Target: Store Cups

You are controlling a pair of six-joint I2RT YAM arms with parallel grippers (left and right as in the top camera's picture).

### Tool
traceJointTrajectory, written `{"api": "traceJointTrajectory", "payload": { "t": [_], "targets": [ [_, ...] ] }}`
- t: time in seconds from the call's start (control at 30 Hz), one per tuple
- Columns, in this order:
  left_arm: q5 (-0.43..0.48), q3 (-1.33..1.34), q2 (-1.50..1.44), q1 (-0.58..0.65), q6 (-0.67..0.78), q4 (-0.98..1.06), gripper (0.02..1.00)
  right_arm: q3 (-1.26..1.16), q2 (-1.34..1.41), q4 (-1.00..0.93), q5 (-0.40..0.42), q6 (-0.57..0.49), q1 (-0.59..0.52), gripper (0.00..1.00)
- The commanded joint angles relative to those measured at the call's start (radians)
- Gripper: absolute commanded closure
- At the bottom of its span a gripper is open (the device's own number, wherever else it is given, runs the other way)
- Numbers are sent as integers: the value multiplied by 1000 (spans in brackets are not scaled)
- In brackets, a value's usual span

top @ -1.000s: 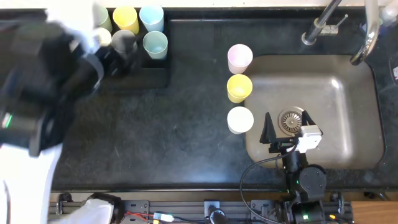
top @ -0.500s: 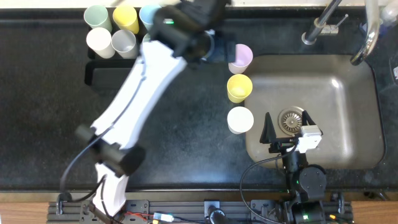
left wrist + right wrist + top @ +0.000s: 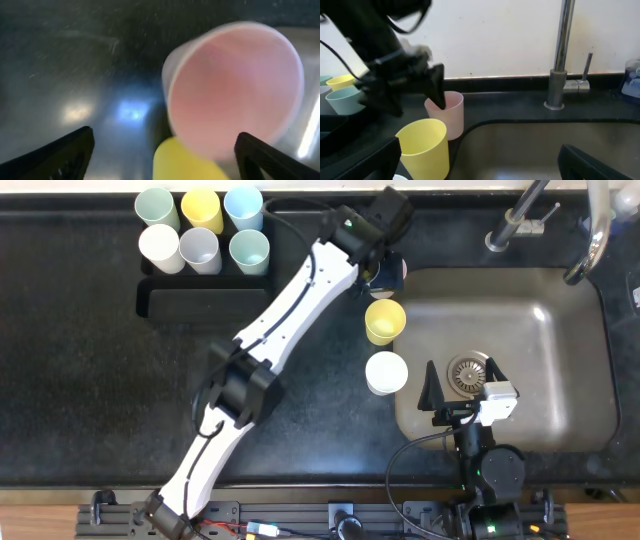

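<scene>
Pink cup point(image 3: 235, 90) right under the left gripper point(image 3: 385, 265).

It stands on the dark counter point(image 3: 100, 400) at the edge of the sink point(image 3: 540, 380), next to a yellow cup point(image 3: 385, 320). The left gripper's fingers are apart. The right gripper point(image 3: 432, 395) is over the sink, fingers apart, holding nothing. Six cups point(image 3: 200, 230) stand in the black tray point(image 3: 200, 305).

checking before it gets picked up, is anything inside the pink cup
Nothing shows inside the pink cup: its inside looks bare, though blurred. The yellow cup in front covers a small part of its side.
</scene>
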Motion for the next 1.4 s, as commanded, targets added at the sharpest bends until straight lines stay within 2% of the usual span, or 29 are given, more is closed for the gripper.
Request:
{"api": "traceJointTrajectory", "payload": {
  "t": [0.03, 0.17, 0.23, 0.3, 0.47, 0.5, 0.67, 0.8, 0.87, 0.97, 1.07, 1.17, 1.27, 1.4],
  "targets": [
    [-36, 61, 48, 4, -30, 47, 156, -13, -10, 6, 7, 3, 1, 3],
    [-75, 72, 68, 4, -31, 76, 211, -13, -10, 6, 7, 3, 1, 3],
    [-81, 72, 68, 5, -31, 71, 288, -13, -10, 6, 7, 3, 1, 5],
    [-81, 72, 68, 5, -30, 71, 426, -13, -10, 6, 7, 4, 1, 3],
    [-87, 84, 67, 5, -28, 71, 954, -13, -10, 6, 7, 3, 1, 5],
    [-88, 89, 63, 5, -21, 71, 985, -13, -10, 6, 7, 3, 1, 3],
    [-150, 89, -53, 9, -21, 60, 985, -13, -10, 6, 7, 4, 1, 5],
    [-295, 83, -256, 34, -49, 11, 985, -13, -10, 6, 7, 3, 1, 3],
    [-386, 56, -372, 66, -114, -17, 985, -13, -10, 6, 7, 3, 1, 5],
    [-458, -33, -557, 164, -225, -63, 982, -13, -10, 6, 7, 3, 1, 7],
    [-448, -207, -736, 309, -367, -70, 982, -13, -10, 6, 7, 3, 1, 7],
    [-389, -445, -900, 465, -449, -17, 982, -13, -10, 6, 7, 3, 1, 5],
    [-307, -679, -1018, 607, -394, 80, 982, -13, -10, 6, 7, 3, 1, 5],
    [-252, -900, -1093, 738, -274, 130, 982, -13, -10, 6, 7, 3, 1, 7]
  ]
}}
